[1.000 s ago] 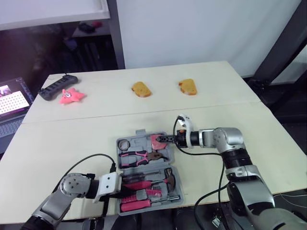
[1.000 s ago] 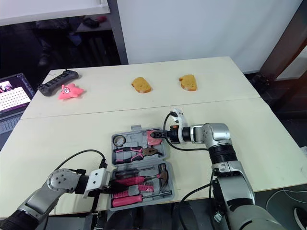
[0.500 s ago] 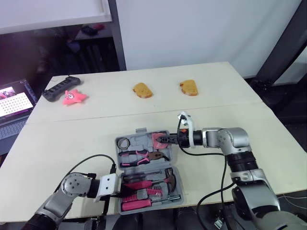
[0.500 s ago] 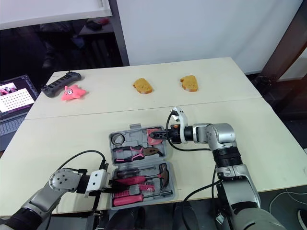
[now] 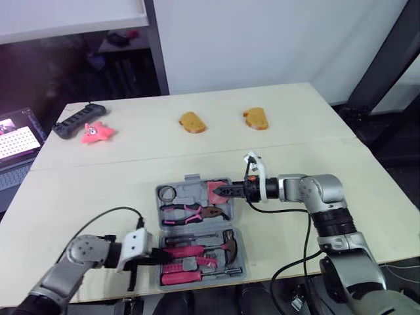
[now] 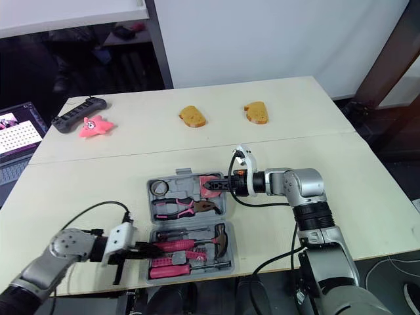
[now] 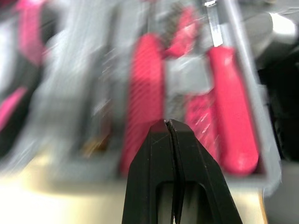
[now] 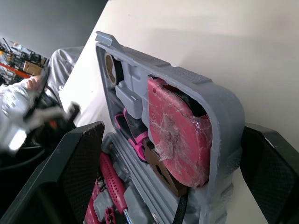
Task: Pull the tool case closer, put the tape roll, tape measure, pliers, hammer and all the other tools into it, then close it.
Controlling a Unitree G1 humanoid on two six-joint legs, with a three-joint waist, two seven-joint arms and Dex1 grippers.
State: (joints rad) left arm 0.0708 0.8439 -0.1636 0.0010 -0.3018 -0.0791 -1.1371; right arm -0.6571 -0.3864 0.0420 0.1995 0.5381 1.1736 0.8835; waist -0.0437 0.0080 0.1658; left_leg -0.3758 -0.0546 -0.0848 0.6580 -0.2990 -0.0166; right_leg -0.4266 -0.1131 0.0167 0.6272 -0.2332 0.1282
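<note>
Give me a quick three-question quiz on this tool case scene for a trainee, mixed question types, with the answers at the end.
1. True or false: the tool case is closed.
2. Which pink tool sits in the case corner nearest the right gripper?
3. Fill in: the fingers of the left gripper are ____ (open or shut).
Key: 1 false, it lies open; 2 the tape measure; 3 shut.
</note>
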